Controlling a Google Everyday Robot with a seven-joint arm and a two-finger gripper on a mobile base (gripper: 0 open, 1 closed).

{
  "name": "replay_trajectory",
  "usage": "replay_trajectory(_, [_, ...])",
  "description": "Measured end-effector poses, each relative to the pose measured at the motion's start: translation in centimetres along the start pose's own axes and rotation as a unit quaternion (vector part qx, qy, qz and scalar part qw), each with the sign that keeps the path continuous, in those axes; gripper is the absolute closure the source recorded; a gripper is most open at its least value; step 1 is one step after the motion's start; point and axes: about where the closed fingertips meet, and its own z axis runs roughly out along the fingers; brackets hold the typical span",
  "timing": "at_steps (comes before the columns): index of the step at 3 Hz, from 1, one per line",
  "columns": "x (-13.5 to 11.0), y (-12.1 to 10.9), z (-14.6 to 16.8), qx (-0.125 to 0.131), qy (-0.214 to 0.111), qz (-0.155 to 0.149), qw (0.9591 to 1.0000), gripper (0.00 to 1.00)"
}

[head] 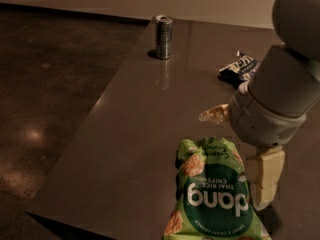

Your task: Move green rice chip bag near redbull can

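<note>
The green rice chip bag (212, 196) lies flat at the table's near edge, its white "dang" lettering upside down to me. The redbull can (163, 37) stands upright at the far left of the table, well away from the bag. My gripper (239, 147) hangs just above the bag's upper right corner. It is open and empty: one pale finger (214, 115) points left and the other finger (265, 180) points down along the bag's right edge. The arm's grey wrist hides part of the table behind it.
A small dark blue chip bag (241, 68) lies at the far right of the dark table (135, 124), partly behind my arm. The table's left edge runs diagonally, with dark floor (45, 94) beyond it.
</note>
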Motion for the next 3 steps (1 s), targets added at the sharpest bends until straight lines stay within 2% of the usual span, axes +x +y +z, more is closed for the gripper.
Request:
replay_trajectory(2, [-0.5,-0.1,2.0,-0.023,0.008,-0.012,0.9996,0.0])
replay_trajectory(3, [-0.5,-0.3,2.3,-0.032,0.009,-0.017,0.9993,0.16])
